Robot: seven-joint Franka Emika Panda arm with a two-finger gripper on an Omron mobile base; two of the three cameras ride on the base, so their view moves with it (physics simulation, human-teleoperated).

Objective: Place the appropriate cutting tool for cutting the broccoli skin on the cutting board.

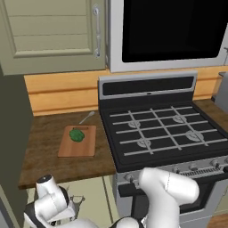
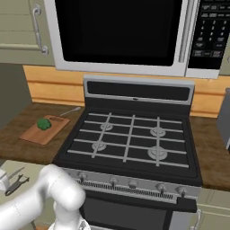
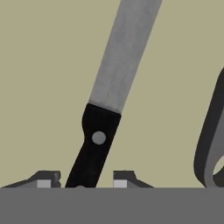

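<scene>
Hand (image 3: pixel 78 179) straddles knife (image 3: pixel 114 87) handle — peeler (image 3: pixel 210 140) beside.

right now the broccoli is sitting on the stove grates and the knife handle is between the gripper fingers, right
Not quite. The broccoli sits on the cutting board, left of the stove, as the left base view shows. The knife handle is indeed between the gripper fingers.

Black gas stove (image 1: pixel 160 129) set in a dark wooden bench (image 1: pixel 44 147). Orange-wood backsplash (image 1: pixel 62 91) behind. Microwave (image 2: pixel 121 33) above, beige cabinet (image 1: pixel 53 33) to its left.
</scene>
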